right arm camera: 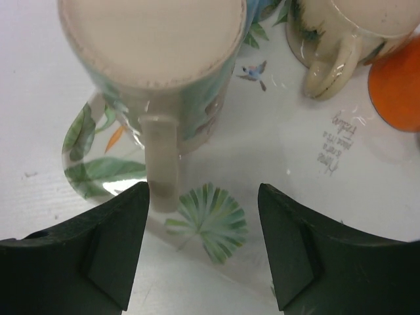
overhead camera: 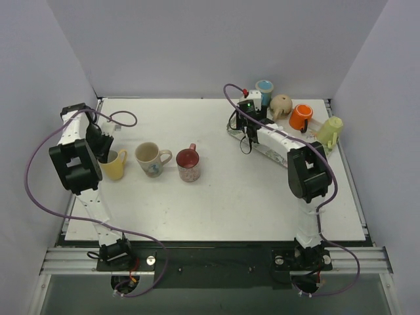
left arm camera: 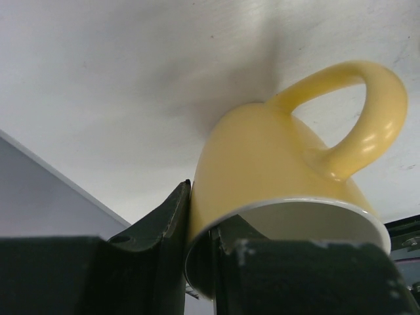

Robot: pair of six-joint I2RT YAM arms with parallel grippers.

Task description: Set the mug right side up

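1. Inverted mug (right arm camera: 151,65): stands base-up on the leaf-print tray (right arm camera: 295,131) at the far right of the table (overhead camera: 230,203). Its long axis is vertical and points at the wrist camera.
2. Right gripper (right arm camera: 202,216): the nearer arm, poised above the mug. Its fingers are apart and hold nothing. The mug lies ahead of the fingertips, and its handle (right arm camera: 161,157) runs back toward the finger at the left of the wrist view.
3. Left gripper (left arm camera: 200,233): well apart on the left side, pinched on the wall of an upright yellow mug (left arm camera: 262,157).
4. Judgement: the grasp likely depends on centring the handle or the body between the fingers.
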